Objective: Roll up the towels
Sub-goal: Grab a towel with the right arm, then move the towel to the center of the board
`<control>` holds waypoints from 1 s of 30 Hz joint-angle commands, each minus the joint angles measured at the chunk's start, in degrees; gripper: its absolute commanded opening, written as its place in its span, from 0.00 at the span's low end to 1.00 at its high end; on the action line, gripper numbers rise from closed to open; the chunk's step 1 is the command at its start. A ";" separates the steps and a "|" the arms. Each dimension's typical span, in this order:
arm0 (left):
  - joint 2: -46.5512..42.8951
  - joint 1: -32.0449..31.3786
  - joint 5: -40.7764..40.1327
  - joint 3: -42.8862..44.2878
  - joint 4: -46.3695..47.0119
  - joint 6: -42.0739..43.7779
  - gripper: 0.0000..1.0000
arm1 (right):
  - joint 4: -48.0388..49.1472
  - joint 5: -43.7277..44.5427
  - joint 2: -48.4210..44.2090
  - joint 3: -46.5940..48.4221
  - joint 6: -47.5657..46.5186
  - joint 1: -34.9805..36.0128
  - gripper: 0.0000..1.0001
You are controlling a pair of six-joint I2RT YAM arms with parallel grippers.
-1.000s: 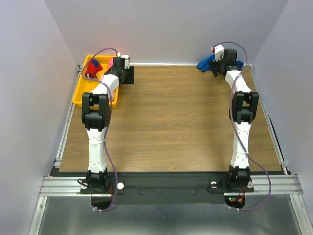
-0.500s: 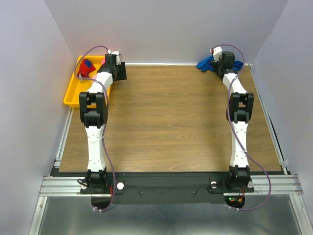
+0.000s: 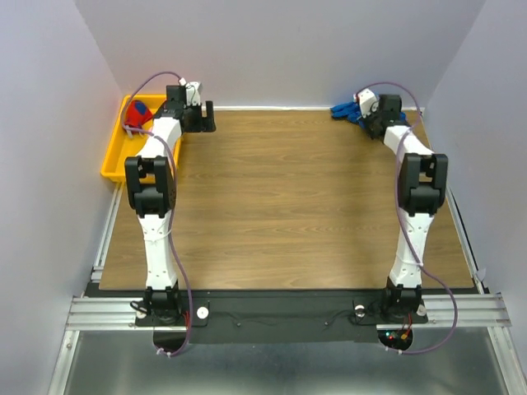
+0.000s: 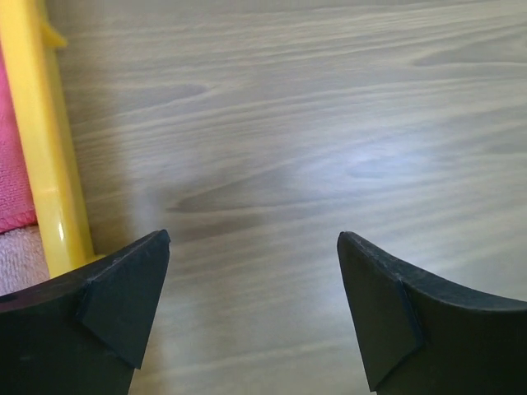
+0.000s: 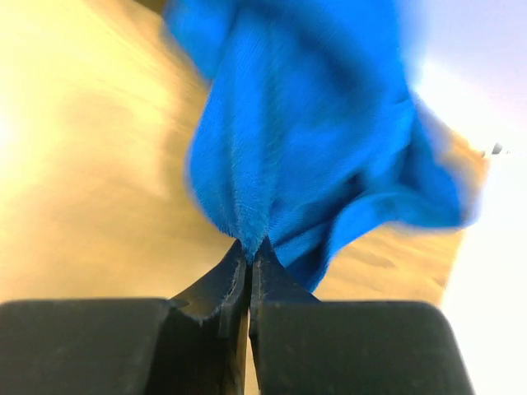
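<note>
The right gripper [image 5: 249, 247] was pinched tight on a fold of the royal blue towel [image 5: 305, 140], which sat bunched in a heap at the one o'clock corner of the table [image 3: 288, 197]. The left gripper [image 4: 251, 240] stood wide and held nothing, over bare wood just beside the yellow tray [image 4: 49, 148] at about ten o'clock.

This looked like the fetching step: the blue towel was gripped but not yet spread. The next move would likely call for drawing it toward the middle and laying it flat before any rolling.

In the tray lay a hot pink towel [image 4: 12, 148] and a pale pink towel [image 4: 18, 259]. The overhead view showed a red and blue object [image 3: 140, 111] at its far end, too small to name.
</note>
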 commanded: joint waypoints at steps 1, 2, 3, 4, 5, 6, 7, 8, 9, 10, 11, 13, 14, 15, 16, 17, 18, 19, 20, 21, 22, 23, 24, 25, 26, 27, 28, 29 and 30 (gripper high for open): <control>-14.31 -2.26 7.92 -1.14 0.73 3.07 0.95 | -6.23 -13.34 -17.33 -5.47 -0.31 1.18 0.01; -15.63 -2.26 9.33 -2.36 0.64 2.81 0.96 | -8.61 -14.40 -19.44 -6.45 -1.80 1.71 0.00; -17.99 -2.26 10.47 -2.98 0.38 2.63 0.96 | -11.42 -16.41 -22.16 -6.98 -2.94 2.49 0.01; -19.50 -2.26 11.53 -3.86 0.29 2.63 0.96 | -13.97 -17.21 -23.67 -7.51 -3.56 2.42 0.01; -20.90 -2.26 13.45 -5.87 0.20 2.80 0.97 | -16.17 -18.27 -24.81 -8.38 -3.74 3.98 0.00; -23.96 -2.26 14.08 -7.11 0.20 3.59 0.98 | -20.63 -20.80 -27.18 -9.70 -4.44 4.78 0.01; -25.73 -2.17 14.70 -8.51 0.11 3.60 0.98 | -22.76 -21.96 -28.16 -10.49 -4.71 5.22 0.01; -29.23 -2.26 15.92 -11.57 0.03 4.47 0.99 | -26.27 -23.01 -29.21 -11.11 -4.89 5.84 0.01; -30.92 -2.26 16.46 -13.25 -0.06 4.91 0.99 | -27.78 -25.37 -31.31 -12.42 -4.54 6.71 0.00; -32.85 -2.26 16.81 -15.10 -0.06 5.26 0.99 | -29.28 -27.05 -32.37 -13.13 -4.19 7.07 0.00; -36.44 -2.17 17.51 -18.94 -0.15 6.31 0.99 | -32.60 -28.89 -33.43 -13.57 -4.27 7.51 0.00; -40.06 -2.26 18.30 -23.09 -0.33 7.55 0.99 | -35.34 -33.29 -35.45 -16.91 -4.53 9.26 0.01; -41.82 -2.26 19.35 -27.55 -0.33 9.12 0.99 | -36.92 -34.09 -37.64 -18.57 -4.97 10.05 0.01; -45.06 -2.26 20.23 -29.86 -0.76 10.35 0.99 | -37.46 -35.58 -38.61 -20.33 -4.98 10.93 0.01; -46.83 -2.26 21.72 -32.23 -0.77 11.24 0.98 | -37.90 -36.29 -40.71 -24.44 -5.06 12.59 0.01; -48.41 -2.35 22.08 -36.95 -0.77 11.94 0.97 | -37.99 -36.73 -41.52 -26.48 -5.06 13.48 0.01; -51.47 -2.52 22.35 -39.35 -0.77 13.17 0.96 | -37.90 -37.52 -42.31 -28.24 -4.98 15.23 0.01; -52.90 -2.70 22.35 -41.72 -0.50 13.26 0.93 | -37.90 -38.05 -42.93 -30.17 -4.89 15.86 0.01; -54.04 -2.96 23.31 -46.44 -0.15 13.44 0.85 | -37.90 -38.31 -43.63 -32.80 -4.45 16.30 0.01; -55.88 -3.31 23.66 -48.58 0.11 13.70 0.81 | -37.99 -39.62 -43.81 -33.96 -4.10 17.00 0.01; -56.51 -3.92 23.49 -50.43 0.11 14.23 0.77 | -37.90 -39.98 -44.07 -34.93 -3.75 17.09 0.01; -56.95 -6.11 22.88 -53.14 0.11 14.75 0.72 | -37.99 -39.99 -44.07 -35.72 -3.57 17.27 0.01; -57.21 -7.52 21.83 -54.13 0.11 15.28 0.63 | -37.90 -39.99 -44.25 -37.38 -3.31 17.27 0.00; -57.13 -9.10 20.43 -54.75 0.37 15.37 0.61 | -37.99 -39.20 -44.51 -38.09 -3.05 17.35 0.01; -56.78 -10.42 18.50 -55.10 0.64 15.29 0.59 | -38.34 -38.67 -44.77 -38.80 -3.13 17.36 0.01; -55.47 -12.78 17.87 -54.93 0.99 14.77 0.57 | -38.95 -37.89 -46.26 -40.20 -3.57 17.36 0.00; -54.50 -13.76 17.52 -54.58 1.25 13.72 0.56 | -39.39 -37.79 -47.40 -40.82 -3.66 17.36 0.00; -53.54 -14.56 17.34 -53.45 1.43 12.84 0.55 | -39.57 -38.14 -48.72 -41.17 -3.05 17.27 0.01; -51.44 -15.17 17.86 -52.74 1.69 11.87 0.55 | -39.49 -38.49 -50.21 -41.26 -2.43 17.35 0.00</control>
